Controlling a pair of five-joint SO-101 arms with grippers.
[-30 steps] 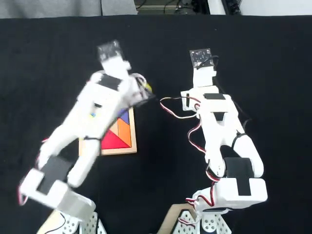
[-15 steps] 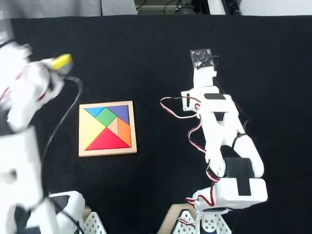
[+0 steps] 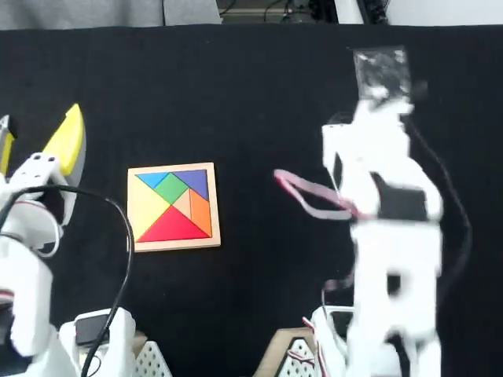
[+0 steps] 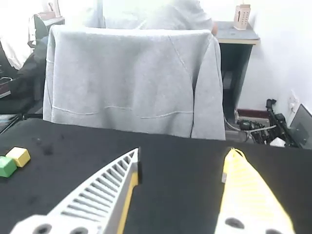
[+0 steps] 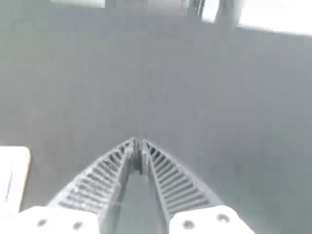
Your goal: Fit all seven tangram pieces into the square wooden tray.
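Surface: a black cloth (image 3: 259,94) is covering the table, and a grey garment (image 4: 131,78) is hanging behind it.
Tray: the square wooden tray (image 3: 177,246) is lying flat, nearer my left arm.
Pieces: seven tangram pieces (image 3: 173,226) are sitting flush inside; I am judging the fit complete.
Left pincer (image 4: 184,161): I am holding it raised beside the tray, released and empty, clear of the work.
Right pincer (image 5: 136,146): I am keeping it clenched on nothing, well apart.

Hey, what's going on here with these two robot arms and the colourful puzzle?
The seven tangram pieces lie fitted together in the square wooden tray on the black table, so the puzzle looks done. Neither arm is handling anything. The left gripper is open and empty, up off the table and away from the tray. The right gripper is shut on nothing, above bare table.
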